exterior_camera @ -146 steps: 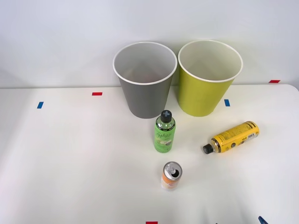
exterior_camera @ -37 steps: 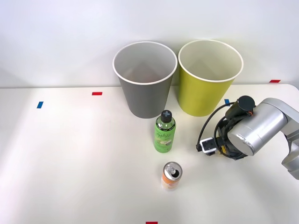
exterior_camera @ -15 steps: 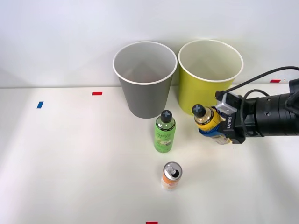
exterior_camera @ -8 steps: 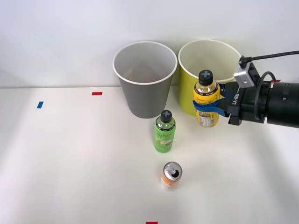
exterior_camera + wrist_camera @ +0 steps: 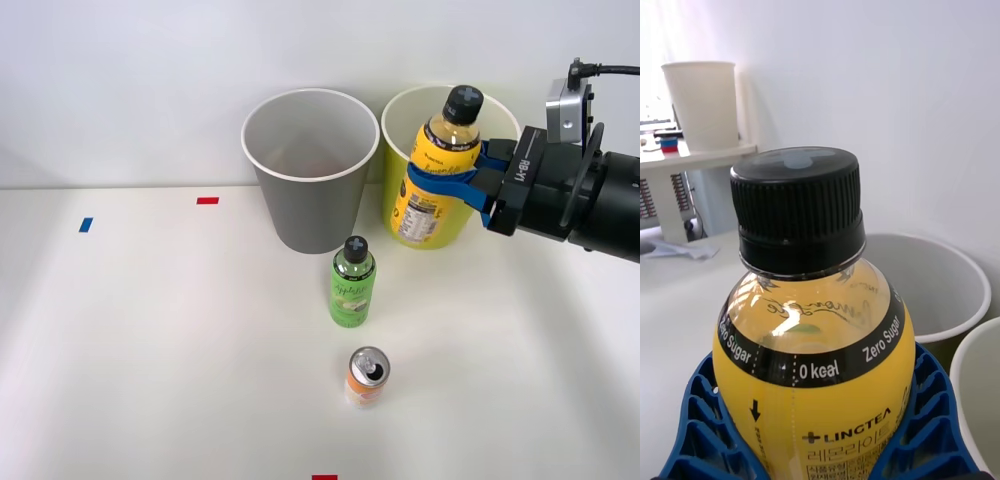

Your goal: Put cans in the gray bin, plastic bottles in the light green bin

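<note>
Now the right gripper (image 5: 450, 180) holds the yellow bottle (image 5: 432, 183) in the air, upright and a little tilted, with its black cap (image 5: 463, 100) on top. The blue ribbed fingers (image 5: 478, 175) are closed around the middle of the bottle's body, and in the wrist view the bottle (image 5: 812, 360) sits snug between them. From the front, the bottle hangs before the light green bin (image 5: 449, 165), about at the height of its rim; I cannot tell if it is over the opening or only in front of it. The gray bin (image 5: 308, 172) stands just beside, on the robot's left of the green one.

I judge that the step in hand is carrying the first bottle to its bin. A plastic bottle belongs in the light green bin, so the next move asks the arm to keep the bottle above both white rims, stop over the light green opening, and only then open the fingers.

On the table, the green bottle (image 5: 352, 282) stands upright near the front of the gray bin, and the orange-white can (image 5: 367, 377) stands closer to the robot. Both are not yet sorted.
</note>
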`<state>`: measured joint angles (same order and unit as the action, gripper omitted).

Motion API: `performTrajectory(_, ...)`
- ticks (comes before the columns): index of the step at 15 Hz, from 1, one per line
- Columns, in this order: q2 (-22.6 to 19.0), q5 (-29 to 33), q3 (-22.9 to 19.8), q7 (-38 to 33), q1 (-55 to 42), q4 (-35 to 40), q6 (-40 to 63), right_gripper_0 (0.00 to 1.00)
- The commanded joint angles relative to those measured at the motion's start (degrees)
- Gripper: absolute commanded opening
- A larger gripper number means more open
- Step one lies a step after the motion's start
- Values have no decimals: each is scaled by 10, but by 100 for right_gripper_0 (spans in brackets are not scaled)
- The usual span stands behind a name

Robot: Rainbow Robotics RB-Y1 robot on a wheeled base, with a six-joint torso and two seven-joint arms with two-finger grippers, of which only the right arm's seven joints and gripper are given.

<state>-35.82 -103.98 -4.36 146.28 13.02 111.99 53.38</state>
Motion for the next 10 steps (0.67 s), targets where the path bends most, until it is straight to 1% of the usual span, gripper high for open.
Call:
performTrajectory(1, -1, -60, 87, 15, 20, 5, -167, 0)
performTrajectory(2, -1, -59, 113, 15, 34, 5, -218, 0)
performTrajectory(6, -10, -52, 199, 8, 101, 0, -365, 0)
performTrajectory(7, -10, -52, 218, 3, 129, -16, -383, 0)
performTrajectory(10, -4, -52, 248, 1, 201, -92, -384, 0)
